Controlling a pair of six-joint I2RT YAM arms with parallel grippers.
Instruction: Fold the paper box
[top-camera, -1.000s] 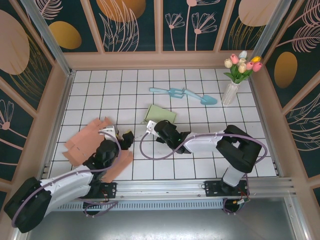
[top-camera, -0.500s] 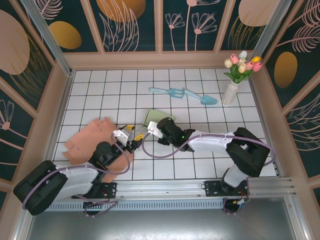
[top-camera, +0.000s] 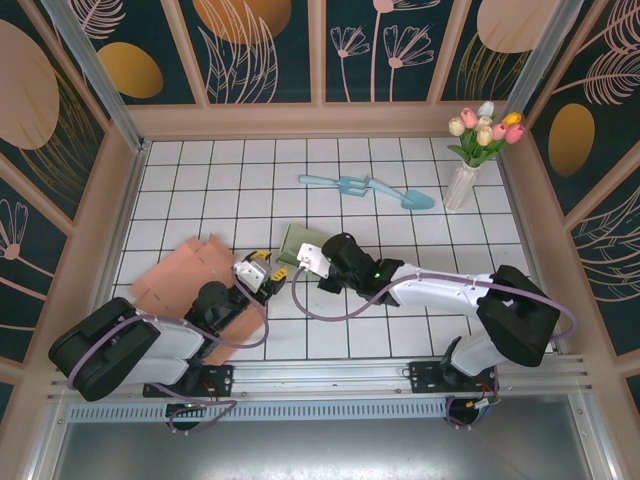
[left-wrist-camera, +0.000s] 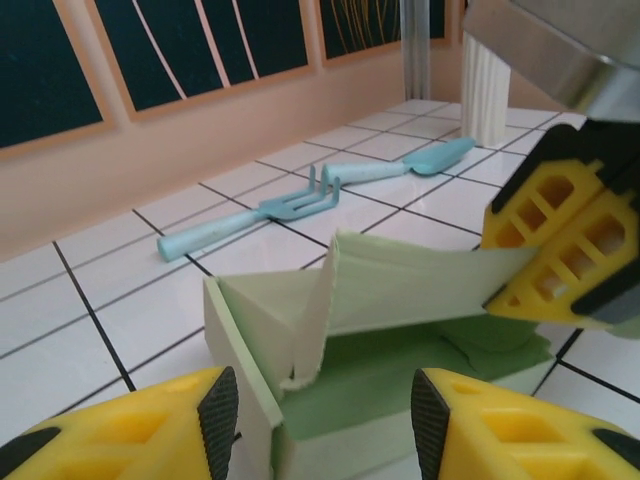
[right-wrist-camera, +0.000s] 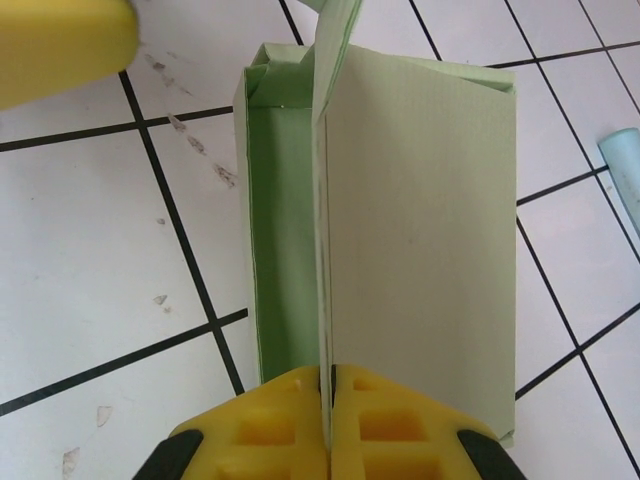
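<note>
Paper box (top-camera: 294, 240), pale green, lies near the middle of the tiled worktop (top-camera: 420, 220). Right hand (right-wrist-camera: 328, 395) is pressed together on the box's raised flap (right-wrist-camera: 325, 200), pinching its edge. Left hand (left-wrist-camera: 315, 405), fingers spread, sits just at the box's 7 o'clock.

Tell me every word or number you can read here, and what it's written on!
There are none: no word, number, label or brand can be read.
The green paper box is plain, and so are the brown cardboard sheet, the blue garden fork and the vase.
The wall panels carry only drawn leaves and flowers.
</note>
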